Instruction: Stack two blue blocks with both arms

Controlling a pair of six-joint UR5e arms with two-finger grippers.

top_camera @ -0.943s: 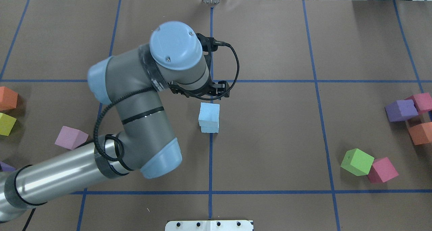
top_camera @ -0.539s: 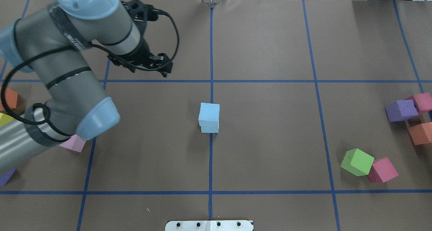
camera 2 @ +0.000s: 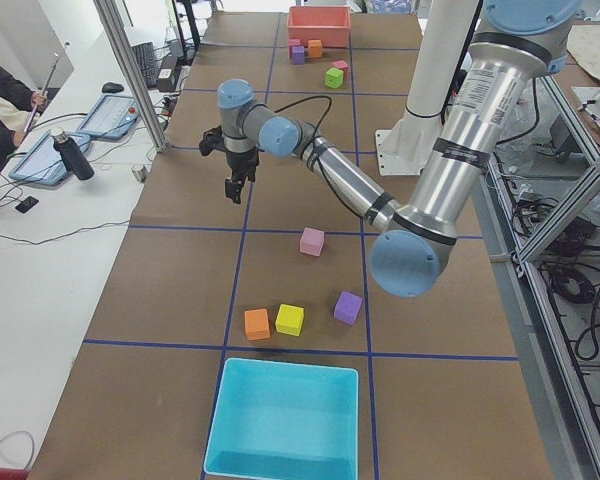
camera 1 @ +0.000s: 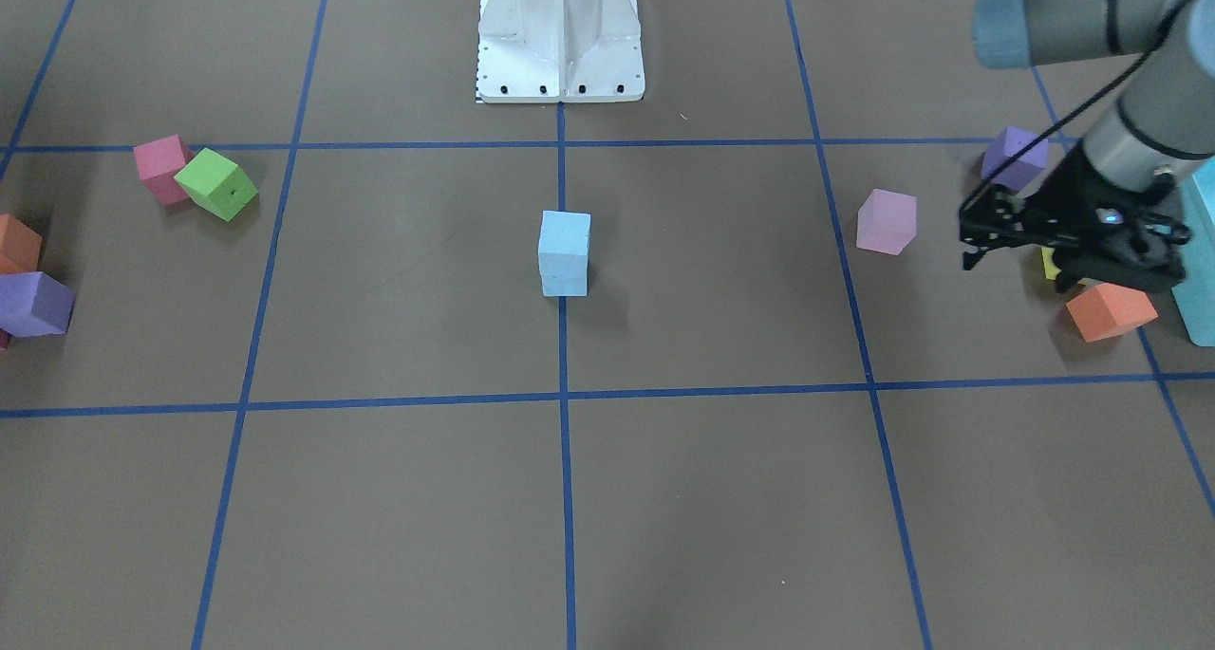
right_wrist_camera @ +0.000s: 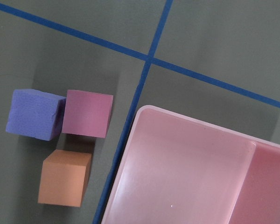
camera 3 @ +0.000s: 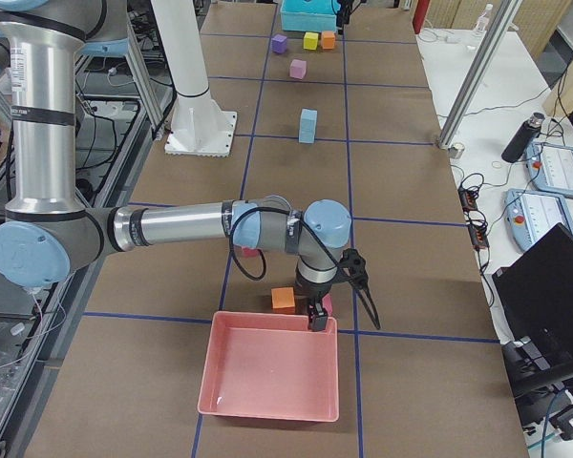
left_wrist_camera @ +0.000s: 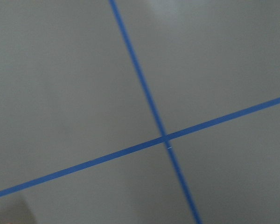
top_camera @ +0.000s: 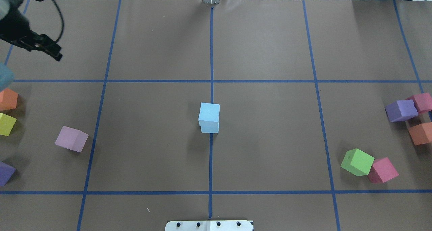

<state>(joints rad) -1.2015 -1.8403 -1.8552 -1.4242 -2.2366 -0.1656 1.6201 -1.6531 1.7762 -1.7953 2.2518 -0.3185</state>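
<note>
Left gripper (top_camera: pixel 55 54) hanging empty over bare table (top_camera: pixel 152 38) at far left, well apart from the stack; fingers spread. Centre: two blue blocks (top_camera: pixel 209 118) already one atop the other, touching, upright on the blue tape line (top_camera: pixel 210 163), nothing near. Far right: right gripper (camera 3: pixel 315 322) low over the pink bin (camera 3: pixel 267 382) rim, beside an orange cube (camera 3: pixel 283 299); finger state unreadable. Judged: stacking done, parking step in hand. Next calls only for keeping both grippers clear of the stack.
</note>
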